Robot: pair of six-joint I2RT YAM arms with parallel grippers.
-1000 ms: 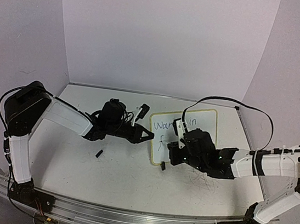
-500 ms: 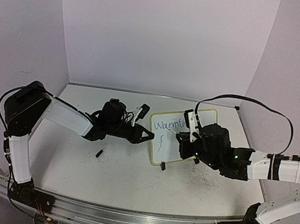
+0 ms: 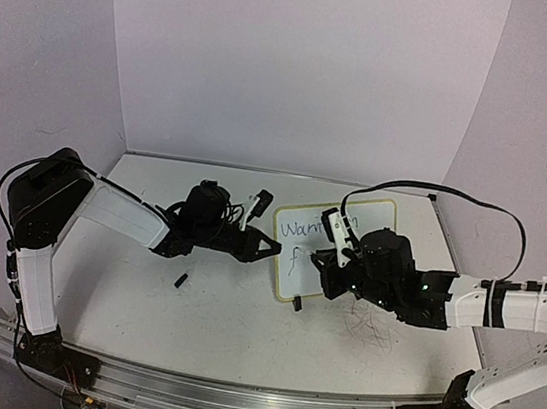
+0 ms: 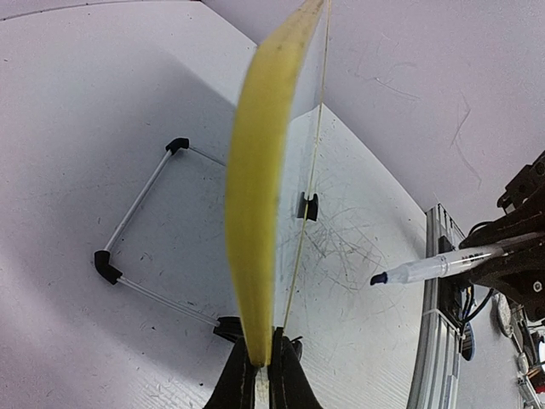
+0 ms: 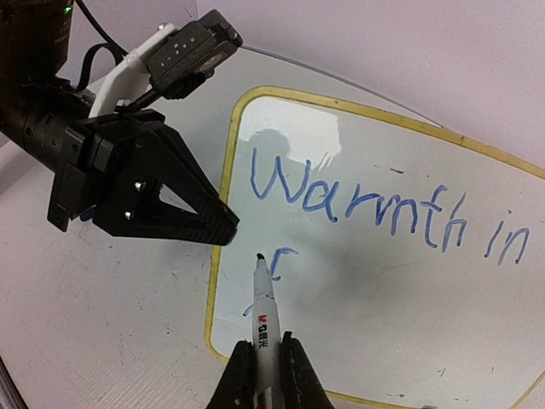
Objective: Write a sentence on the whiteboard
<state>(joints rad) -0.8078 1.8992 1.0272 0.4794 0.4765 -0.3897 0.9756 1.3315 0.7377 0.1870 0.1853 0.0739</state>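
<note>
The whiteboard (image 3: 290,272) stands tilted at the table's middle, with a thin yellow frame. On it in blue is "Warmth in" (image 5: 375,209), with an "f" (image 5: 285,256) below. My left gripper (image 3: 276,249) is shut on the board's left edge, which shows as a yellow strip (image 4: 264,170) between its fingers (image 4: 264,375). My right gripper (image 3: 322,263) is shut on a white marker (image 5: 266,319) and is seen close up in the right wrist view (image 5: 266,375). The marker's dark tip points at the top of the "f". In the left wrist view the marker (image 4: 426,268) sits a little off the board face.
A small black cap (image 3: 182,280) lies on the table left of the board. A black clip (image 3: 297,303) sits at the board's lower edge. A wire stand (image 4: 136,213) lies behind the board. Scribbles (image 3: 368,328) mark the tabletop under my right arm. Walls close in on three sides.
My right gripper with the marker went from the board's lower edge up and right, then came back left to the "f". The left arm and the board have not moved.
</note>
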